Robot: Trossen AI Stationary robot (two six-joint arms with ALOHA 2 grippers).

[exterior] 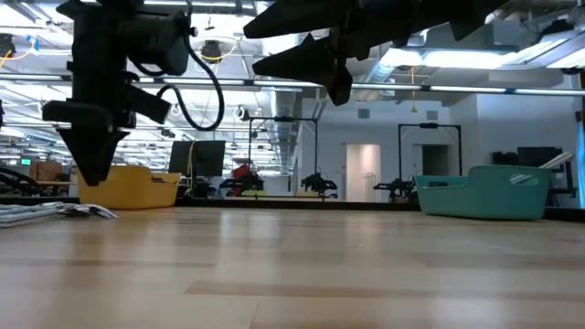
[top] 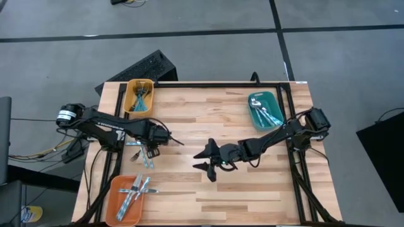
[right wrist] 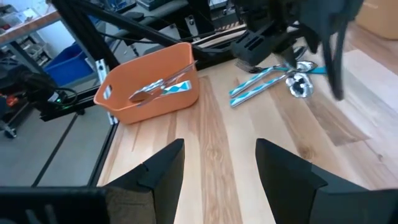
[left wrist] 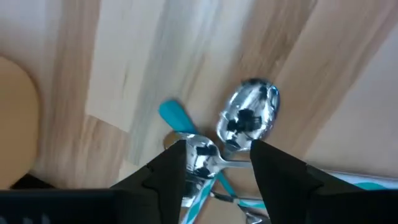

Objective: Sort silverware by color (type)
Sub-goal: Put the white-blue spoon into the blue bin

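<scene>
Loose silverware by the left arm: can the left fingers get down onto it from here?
Probably yes. The left gripper hangs right over the loose silverware, fingers apart, a spoon just beyond them. Nothing lies between. The pieces overlap, so taking just one may be awkward.

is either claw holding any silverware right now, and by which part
Nothing is held. The left claw is open just above the loose silverware on the table, fingers either side of a spoon's neck. The right claw hangs open and empty at mid-table.
</scene>
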